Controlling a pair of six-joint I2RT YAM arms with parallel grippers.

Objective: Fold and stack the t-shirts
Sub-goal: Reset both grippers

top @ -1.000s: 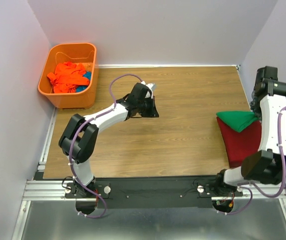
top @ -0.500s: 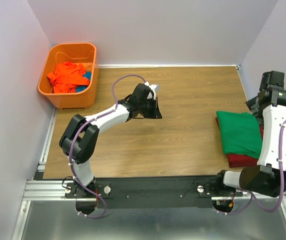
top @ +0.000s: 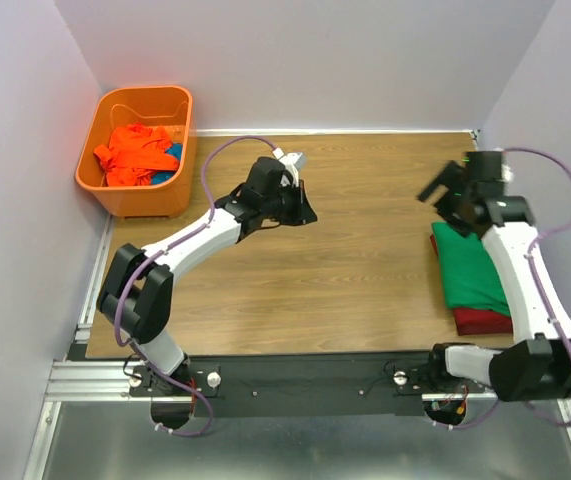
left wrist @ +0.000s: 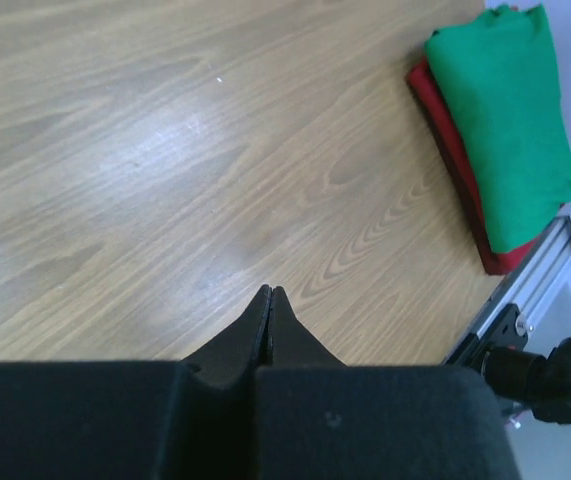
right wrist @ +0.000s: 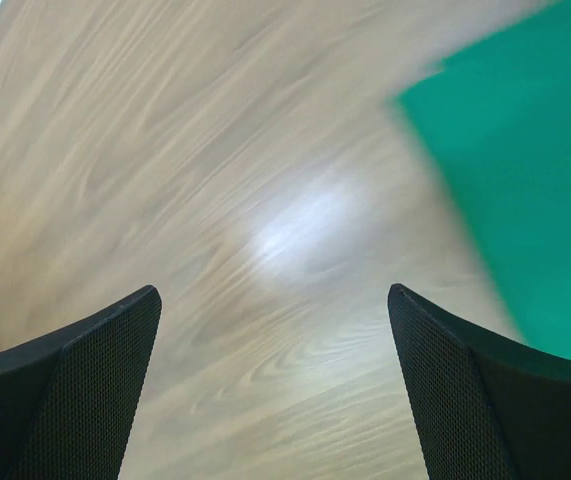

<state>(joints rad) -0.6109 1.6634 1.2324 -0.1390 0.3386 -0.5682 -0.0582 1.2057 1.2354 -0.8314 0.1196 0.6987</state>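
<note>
A folded bright green t-shirt lies on top of a folded dark red t-shirt at the table's right edge. In the left wrist view the green t-shirt covers all but the left and near edges of the red t-shirt. A crumpled orange t-shirt sits in the basket. My right gripper hovers open just left of the stack's far end, nothing between its fingers; the green cloth is blurred at its right. My left gripper is shut and empty above mid-table.
The orange plastic basket stands at the back left corner of the table, with some blue cloth beside the orange shirt. The wooden tabletop ends at a metal rail near the stack.
The right gripper opened and let go of the green shirt, which now lies flat on the red one. The right arm swung left toward the table. The left arm shifted slightly back.
</note>
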